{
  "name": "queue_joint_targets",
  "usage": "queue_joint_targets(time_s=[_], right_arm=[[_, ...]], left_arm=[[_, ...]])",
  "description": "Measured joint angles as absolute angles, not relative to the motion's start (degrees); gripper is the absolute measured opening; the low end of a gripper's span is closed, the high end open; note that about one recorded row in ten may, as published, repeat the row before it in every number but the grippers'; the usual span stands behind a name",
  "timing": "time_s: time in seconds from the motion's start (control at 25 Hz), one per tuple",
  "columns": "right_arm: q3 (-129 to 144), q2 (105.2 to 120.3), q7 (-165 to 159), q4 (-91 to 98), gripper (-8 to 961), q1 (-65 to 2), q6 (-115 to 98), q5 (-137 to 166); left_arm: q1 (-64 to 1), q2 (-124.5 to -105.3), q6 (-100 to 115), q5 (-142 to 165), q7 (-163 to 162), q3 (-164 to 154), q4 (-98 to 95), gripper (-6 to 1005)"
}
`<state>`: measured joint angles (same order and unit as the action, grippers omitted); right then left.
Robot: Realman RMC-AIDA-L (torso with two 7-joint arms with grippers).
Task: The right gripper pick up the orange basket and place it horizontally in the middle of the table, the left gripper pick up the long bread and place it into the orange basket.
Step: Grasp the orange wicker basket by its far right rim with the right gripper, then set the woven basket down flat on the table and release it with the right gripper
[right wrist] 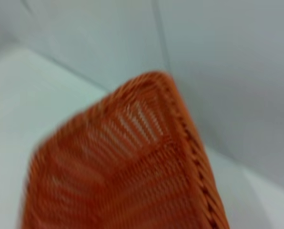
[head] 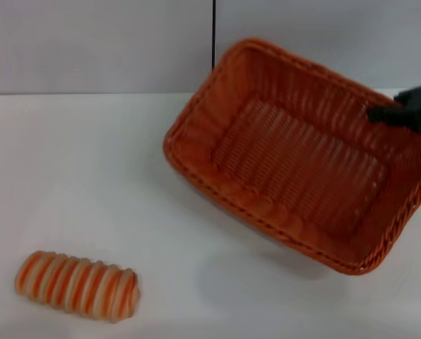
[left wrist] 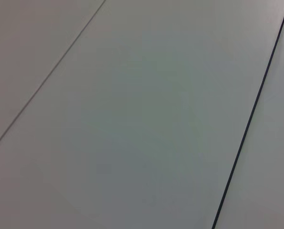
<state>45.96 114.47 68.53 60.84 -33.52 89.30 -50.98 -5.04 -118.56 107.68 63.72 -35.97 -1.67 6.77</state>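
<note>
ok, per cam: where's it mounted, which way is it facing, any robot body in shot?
Head: on the robot's head, facing forward and down at the table, long bread, orange basket; the right gripper shows at the basket's rim.
Left wrist: on the left arm, facing plain pale panels; no body shows.
Right wrist: on the right arm, close over the basket; no body shows.
Shared: head and right wrist both show the basket.

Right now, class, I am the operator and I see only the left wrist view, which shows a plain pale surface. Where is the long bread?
Observer: The long bread lies on the table, front left in the head view.
Operator: And the orange basket?
Observer: The orange basket is to the right, tilted, with the right gripper at its right rim.
Operator: Anything inside it?
Observer: No, it is empty.
</note>
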Motion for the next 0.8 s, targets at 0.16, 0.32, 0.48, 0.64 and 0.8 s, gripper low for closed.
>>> queue_joint_targets(time_s=[0.16,0.32,0.48,0.64,0.8], right_arm=[[44.10,112.94,71.49,62.71,155,-30.89,94.01,-62.60],[41.82,110.06,72.13,62.37,159,-30.75,100.77,-68.93],[42.04,108.09,71.88,63.50,164,-31.07,104.27,-69.57],[44.23,104.21,72.04,65.02,170,-31.47,107.05,-69.30],[49.75,100.42,72.32,65.32,174,-31.77,107.48,-69.57]], left_arm=[[-5.30,-118.56,107.61,63.73,-36.02,-1.66,6.77,828],[-5.55,-118.56,107.56,63.72,-36.08,-1.67,6.77,827],[-5.62,-118.56,107.53,63.72,-36.09,-1.66,6.77,826],[-5.68,-118.54,107.44,63.72,-35.96,-1.67,6.77,825],[-5.70,-118.55,107.23,63.73,-35.80,-1.89,6.77,824]])
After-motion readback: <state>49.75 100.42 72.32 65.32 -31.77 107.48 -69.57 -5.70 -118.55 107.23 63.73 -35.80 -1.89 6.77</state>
